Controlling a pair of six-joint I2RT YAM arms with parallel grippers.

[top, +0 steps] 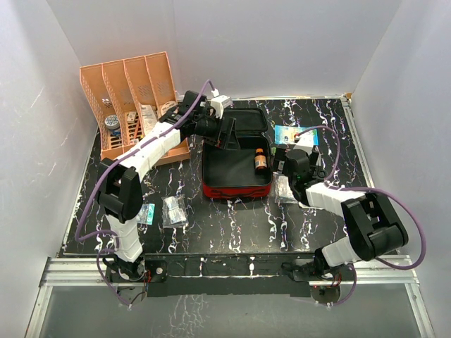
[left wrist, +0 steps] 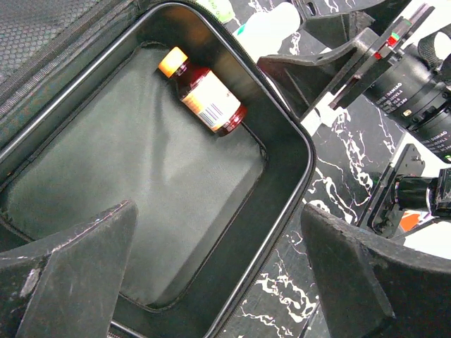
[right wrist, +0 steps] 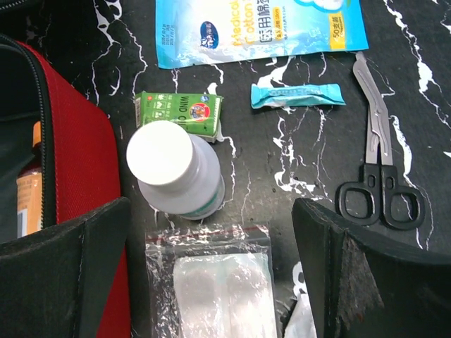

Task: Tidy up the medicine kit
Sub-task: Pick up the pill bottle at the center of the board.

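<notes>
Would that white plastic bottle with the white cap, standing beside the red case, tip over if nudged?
The white plastic bottle stands upright on its round base, so a sideways push would probably tip it. Being round, it would likely roll afterwards. Its smooth wall may be slippery.

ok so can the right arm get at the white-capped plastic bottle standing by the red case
Probably yes: the right claw is open just short of the white-capped plastic bottle, with nothing covering it. A small green box sits right behind it and the red fabric case is close beside, so it's snug.
</notes>
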